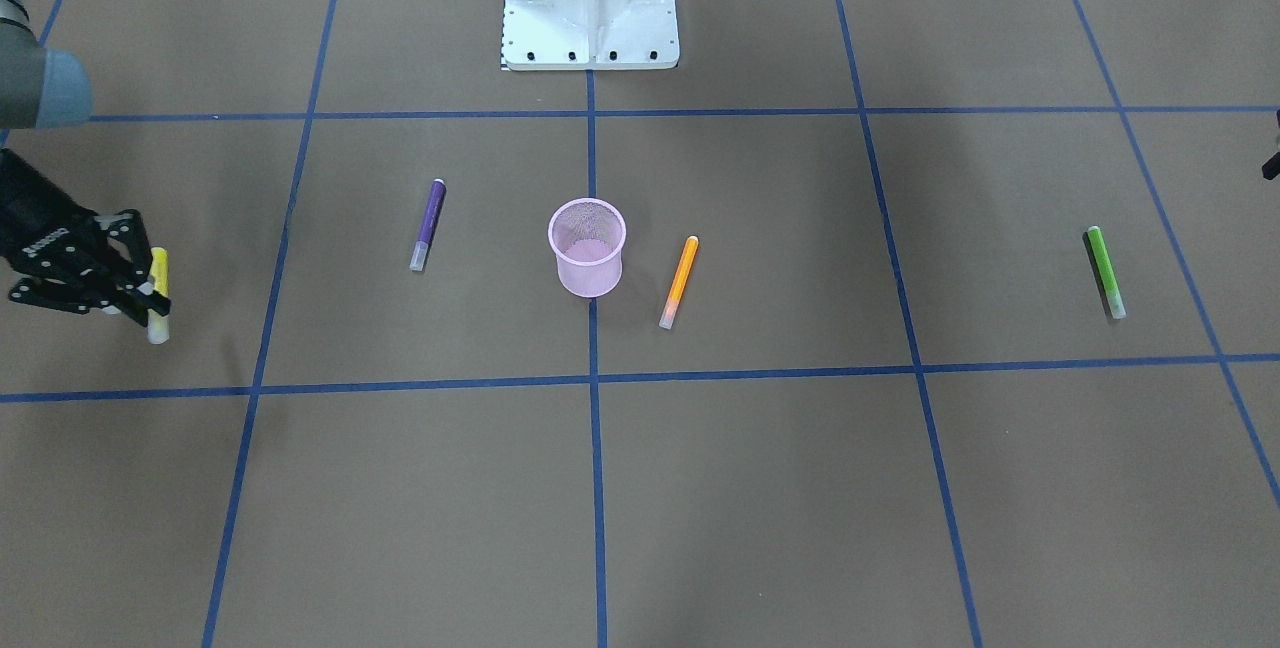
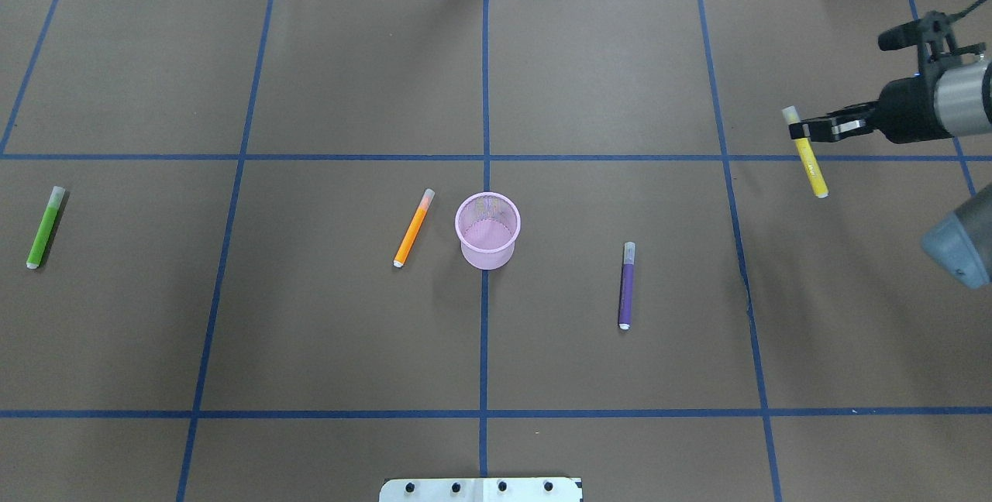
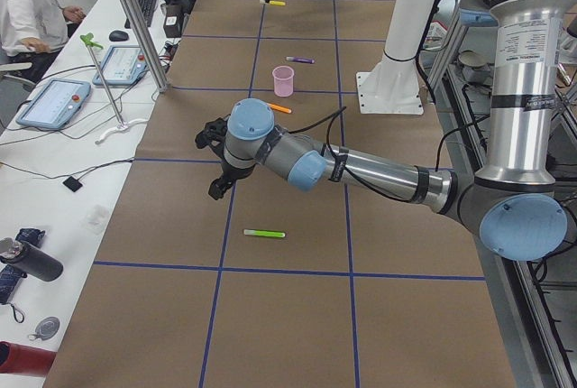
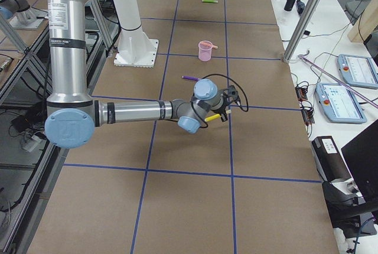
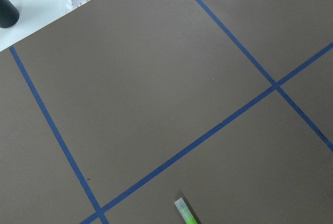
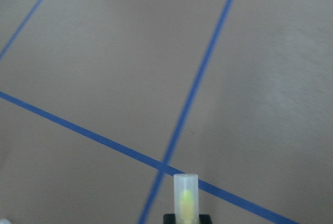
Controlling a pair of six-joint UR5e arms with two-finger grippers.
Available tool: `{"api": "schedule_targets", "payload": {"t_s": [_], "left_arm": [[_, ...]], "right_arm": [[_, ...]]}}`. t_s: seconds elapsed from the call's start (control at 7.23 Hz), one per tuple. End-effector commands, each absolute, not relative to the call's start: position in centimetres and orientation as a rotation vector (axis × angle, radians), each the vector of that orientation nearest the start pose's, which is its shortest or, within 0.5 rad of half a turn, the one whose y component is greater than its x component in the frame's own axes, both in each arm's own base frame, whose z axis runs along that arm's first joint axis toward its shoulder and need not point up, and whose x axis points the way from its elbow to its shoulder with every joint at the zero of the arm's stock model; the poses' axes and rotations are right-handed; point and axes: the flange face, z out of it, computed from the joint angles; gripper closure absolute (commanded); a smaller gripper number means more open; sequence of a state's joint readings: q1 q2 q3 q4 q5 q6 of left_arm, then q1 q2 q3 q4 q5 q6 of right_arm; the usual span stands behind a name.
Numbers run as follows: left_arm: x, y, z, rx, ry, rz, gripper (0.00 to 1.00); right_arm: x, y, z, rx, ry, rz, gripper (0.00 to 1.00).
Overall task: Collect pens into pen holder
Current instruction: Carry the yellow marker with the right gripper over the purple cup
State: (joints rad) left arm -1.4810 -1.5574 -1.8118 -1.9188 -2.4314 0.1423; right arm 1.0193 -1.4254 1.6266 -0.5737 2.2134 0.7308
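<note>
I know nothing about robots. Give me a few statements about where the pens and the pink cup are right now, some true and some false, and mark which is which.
1. The pen holder has no pens in it. True.
2. The right gripper holds the yellow pen clear of the table. True.
3. The orange pen stands inside the pen holder. False: it lies flat on the table beside the holder.
4. The green pen lies nearest the holder. False: it lies far off toward the table's end, and the orange pen is nearest.
5. The purple pen lies on the table, apart from the holder. True.
</note>
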Motion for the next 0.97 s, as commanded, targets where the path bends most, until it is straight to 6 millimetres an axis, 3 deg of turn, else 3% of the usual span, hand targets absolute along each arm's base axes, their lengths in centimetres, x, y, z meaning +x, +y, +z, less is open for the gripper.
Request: {"api": "schedule_targets", "payload": {"t_s": [0.0,0.14,0.28,0.42,0.55,0.83], "left_arm": [[-0.4,-49.9,49.9,0.559,0.833,0.475,0.0],[-0.4,-49.9,49.9,0.559,0.833,0.475,0.0],[-0.4,-49.9,50.2,0.552,0.834,0.472,0.0],[-0.3,-50.1,50.8,0.542,0.835,0.47,0.0],[-0.3,-50.1,51.1,0.535,0.836,0.467,0.0],[0.4,-50.2,51.4,0.524,0.841,0.478,0.0]], "right_arm": [[-32.3,-50.8,33.6,0.695,-1.239,-0.334,1.0],[-37.4,-47.9,29.8,0.788,-1.244,-0.304,1.0],[-41.0,-45.3,27.1,0.856,-1.252,-0.247,1.0],[-43.5,-44.0,24.0,0.881,-1.294,-0.179,1.0],[-45.2,-43.1,22.2,0.902,-1.309,-0.043,1.0],[-48.8,-39.7,22.0,0.98,-1.251,0.071,1.0]]}}
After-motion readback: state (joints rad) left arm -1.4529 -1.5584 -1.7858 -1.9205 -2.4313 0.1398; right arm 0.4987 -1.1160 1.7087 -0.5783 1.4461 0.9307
